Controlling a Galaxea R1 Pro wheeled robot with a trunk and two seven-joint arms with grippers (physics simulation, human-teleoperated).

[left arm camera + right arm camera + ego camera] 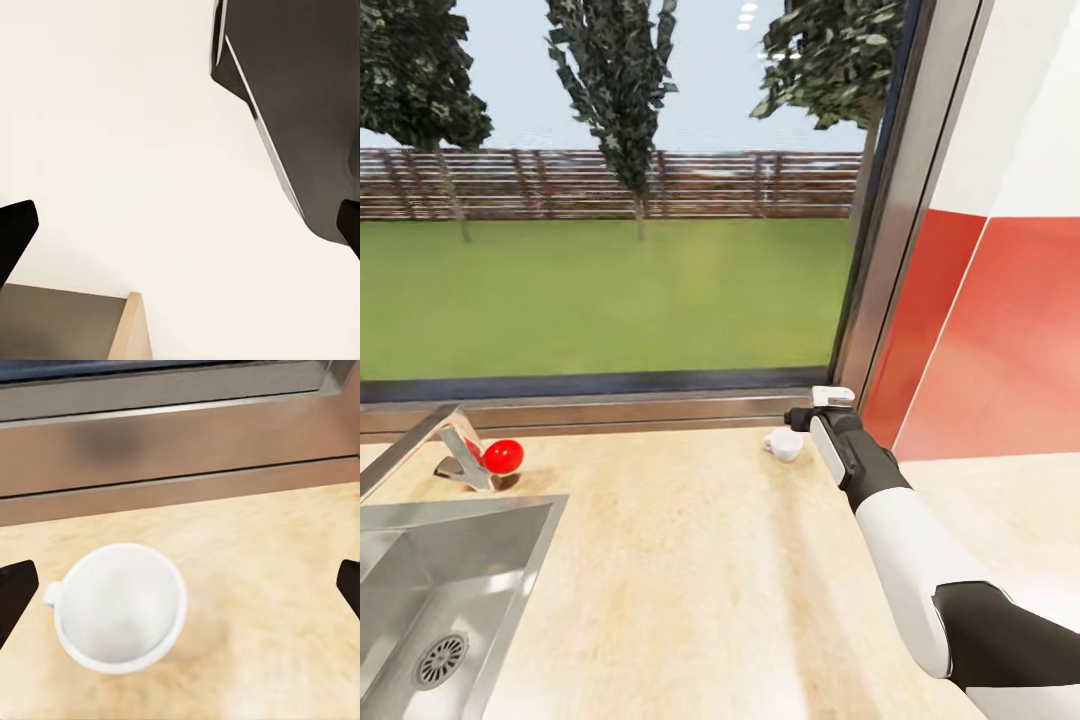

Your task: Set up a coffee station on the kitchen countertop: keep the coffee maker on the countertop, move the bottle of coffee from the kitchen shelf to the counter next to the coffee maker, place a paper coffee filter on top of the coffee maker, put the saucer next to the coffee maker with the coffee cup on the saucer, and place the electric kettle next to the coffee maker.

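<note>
**A:** One cup [784,445], white, upright on the counter [690,580]. Position?

**B:** Just beside the right gripper [808,418], on its sink-ward side and near the window sill [610,408]. In the right wrist view the cup [120,607] sits between the two fingertips [15,596], nearer one of them, mouth up, its small handle turned toward that nearer tip. No contact with either finger that I can see.

**A:** State of the right gripper?

**B:** Released. Both dark tips stand at opposite edges of the wrist view, spread wide, nothing clasped. It hangs over the counter [262,600], with the sill [180,442] beyond the cup.

**A:** One left gripper [180,232]. State?

**B:** Also spread wide; its fingertips [13,236] show far apart at the picture's edges, holding nothing. Beyond it: a pale surface, a dark angled panel [300,97], and a wood-coloured edge [131,330]. I cannot tell what these belong to.

**A:** Other items on the counter?

**B:** One steel sink [510,560], well apart from the right gripper, on the far side of the cup. One tap [430,445] behind the sink. One red round object [502,456] touching or just beside the tap base; which, I cannot tell.

**A:** Surroundings?

**B:** One red and white wall [990,330] close on the gripper's outer side. Window ahead, with lawn, fence and trees outside.
</note>
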